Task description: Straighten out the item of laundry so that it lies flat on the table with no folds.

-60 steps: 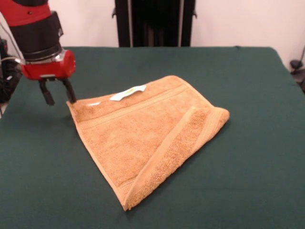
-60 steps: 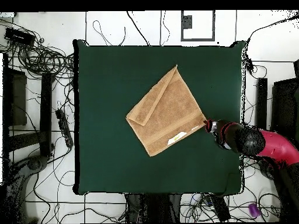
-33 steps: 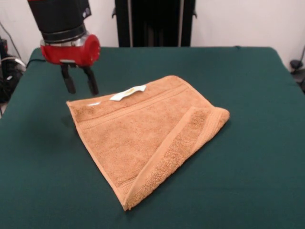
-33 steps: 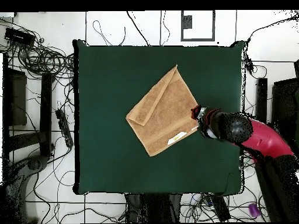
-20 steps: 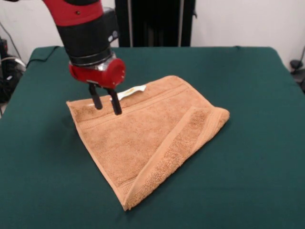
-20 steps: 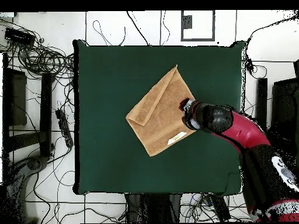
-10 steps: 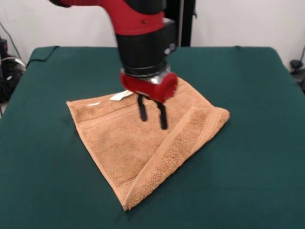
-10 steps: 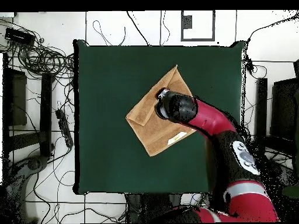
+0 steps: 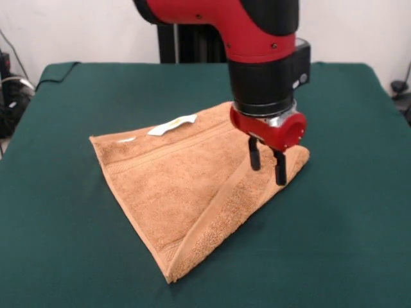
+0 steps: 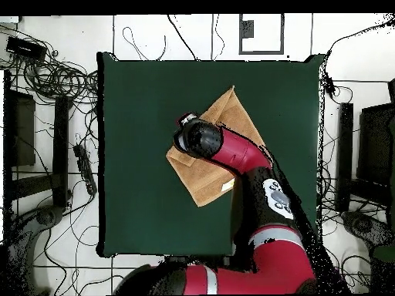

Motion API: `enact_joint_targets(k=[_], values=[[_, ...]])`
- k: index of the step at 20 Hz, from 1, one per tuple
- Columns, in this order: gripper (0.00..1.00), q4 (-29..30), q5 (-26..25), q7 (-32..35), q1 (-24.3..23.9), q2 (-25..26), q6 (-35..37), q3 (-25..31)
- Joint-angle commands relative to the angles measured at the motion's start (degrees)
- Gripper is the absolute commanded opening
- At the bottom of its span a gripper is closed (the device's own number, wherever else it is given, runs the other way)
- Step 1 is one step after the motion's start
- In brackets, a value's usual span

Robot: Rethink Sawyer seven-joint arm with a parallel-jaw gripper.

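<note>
Towel (image 9: 186, 179) folded on desk (image 9: 347, 231); pincer (image 9: 268, 167) over folded-over right corner, fingers apart, holding nothing.

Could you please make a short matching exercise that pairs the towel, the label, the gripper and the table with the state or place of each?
Things:
1. towel
2. white label
3. gripper
4. table

States or places:
A. covered in dark green cloth
B. open, above the folded-over band
C. on the towel's far edge in the front view
D. partly folded over

Pairs: 1-D, 2-C, 3-B, 4-A
</note>
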Motion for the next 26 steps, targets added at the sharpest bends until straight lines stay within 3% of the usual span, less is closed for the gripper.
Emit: enact_joint_targets(k=[1, 7, 15, 26], values=[[1.00, 6.6, 6.1, 18.4, 2.0, -0.1, -6.0, -1.8], [1.00, 16.6, 4.5, 16.7, -2.3, -3.0, -9.8, 1.6], [1.00, 23.1, 3.7, 15.6, -4.3, -4.7, -13.3, 4.0], [1.00, 20.9, 2.9, 12.6, -2.7, -2.3, -15.8, 4.7]])
